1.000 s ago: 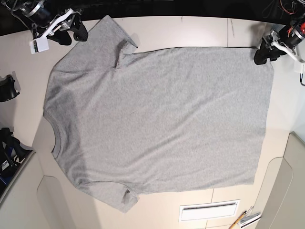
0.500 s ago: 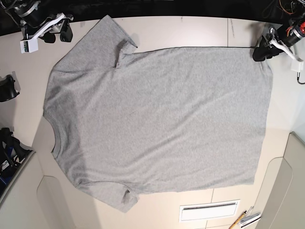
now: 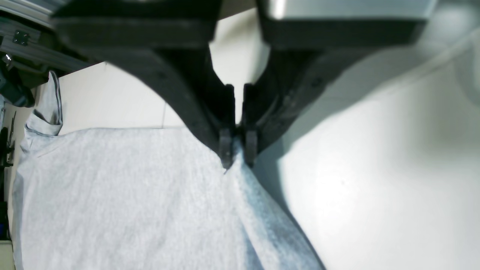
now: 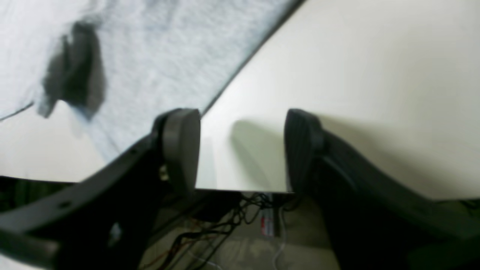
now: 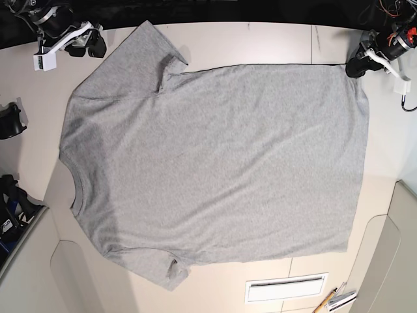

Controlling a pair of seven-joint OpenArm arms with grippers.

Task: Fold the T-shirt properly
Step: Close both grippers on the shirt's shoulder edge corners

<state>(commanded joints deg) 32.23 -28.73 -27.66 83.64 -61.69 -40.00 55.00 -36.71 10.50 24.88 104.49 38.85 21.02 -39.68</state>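
Grey cotton T-shirt: lying mostly flat
Black left gripper: pinching shirt's corner
Black right gripper: hovering beside shirt's sleeve, jaws gaping

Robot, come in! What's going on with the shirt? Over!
Left tool shut on T-shirt corner. Right tool open, empty. Shirt spread out, not folded up yet.

T-shirt: heather grey, finely flecked, unlettered on the visible face. Table: pale cream, crossed by thin dark seam lines. Left gripper and right gripper: black fingers. Panel at near edge: white, framed in black.
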